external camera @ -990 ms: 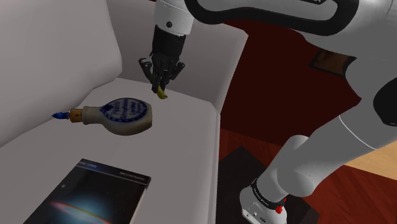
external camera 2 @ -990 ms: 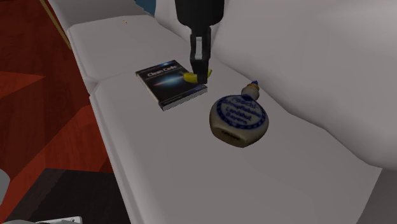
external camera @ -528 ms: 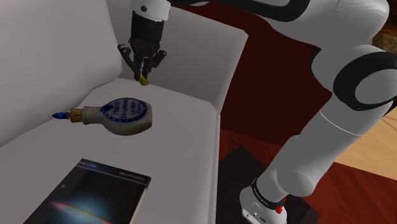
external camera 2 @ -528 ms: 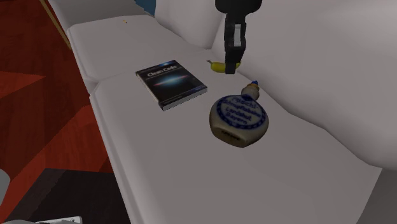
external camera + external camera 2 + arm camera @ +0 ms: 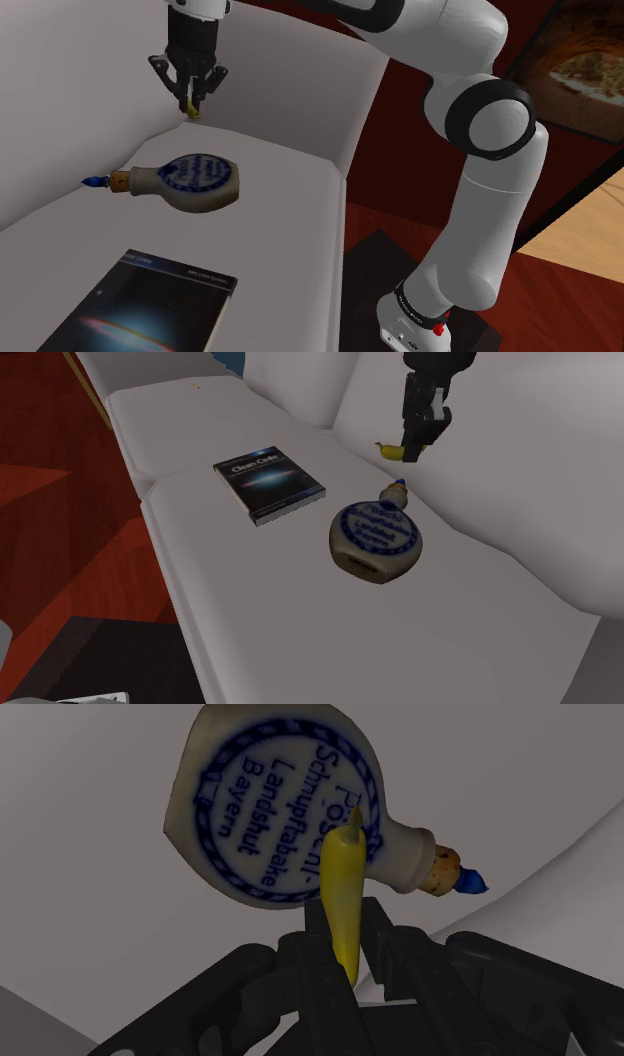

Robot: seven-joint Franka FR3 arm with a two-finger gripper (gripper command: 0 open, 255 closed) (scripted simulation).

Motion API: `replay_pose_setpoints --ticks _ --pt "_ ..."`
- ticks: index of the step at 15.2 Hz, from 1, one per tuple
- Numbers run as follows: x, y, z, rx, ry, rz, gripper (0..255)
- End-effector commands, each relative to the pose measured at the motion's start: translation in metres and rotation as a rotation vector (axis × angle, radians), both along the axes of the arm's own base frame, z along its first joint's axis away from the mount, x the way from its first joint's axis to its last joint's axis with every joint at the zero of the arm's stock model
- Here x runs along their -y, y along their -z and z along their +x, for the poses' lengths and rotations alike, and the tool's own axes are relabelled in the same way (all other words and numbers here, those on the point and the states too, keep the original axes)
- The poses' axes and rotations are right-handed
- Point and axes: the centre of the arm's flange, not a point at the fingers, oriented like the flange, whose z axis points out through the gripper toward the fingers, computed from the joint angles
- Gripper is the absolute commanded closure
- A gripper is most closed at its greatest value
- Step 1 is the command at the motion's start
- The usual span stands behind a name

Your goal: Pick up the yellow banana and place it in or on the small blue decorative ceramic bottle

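A small yellow banana [image 5: 343, 894] is clasped between the black fingers of my gripper [image 5: 340, 944], which is shut on it. The gripper [image 5: 188, 98] hangs in the air near the sofa's backrest, above and beyond the bottle [image 5: 192, 181]. That bottle is a flat round cream flask with a blue ring and lettering, a cork neck and a blue stopper [image 5: 472, 882]. It lies on its side on the white seat. In the second exterior view the banana [image 5: 392, 451] pokes out beside the gripper [image 5: 417, 440], just past the neck end of the bottle [image 5: 376, 539].
A dark book [image 5: 150, 308] [image 5: 270, 480] lies flat on the white sofa seat [image 5: 280, 200] on the stand side of the bottle. The backrest [image 5: 90, 90] rises close behind the gripper. Red floor [image 5: 400, 190] lies past the cushion's edge.
The gripper carried the banana toward the shoulder view's left and a little higher, from beside the book's side of the bottle to over the seat's back near the backrest. Bottle and book stayed put.
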Motion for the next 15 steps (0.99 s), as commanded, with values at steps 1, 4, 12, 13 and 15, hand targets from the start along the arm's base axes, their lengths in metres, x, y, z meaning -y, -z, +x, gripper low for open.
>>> replay_pose_setpoints --ticks 1,4,12,13,15 --pt "-0.002 0.01 0.003 0.0 0.0 0.0 255" --pt "-0.002 0.026 0.003 0.0 0.0 0.0 255" --pt "-0.002 0.067 0.003 0.0 0.0 0.0 255" --pt "-0.002 0.067 0.003 0.0 0.0 0.0 255" --pt "-0.002 0.067 0.003 0.0 0.0 0.0 255"
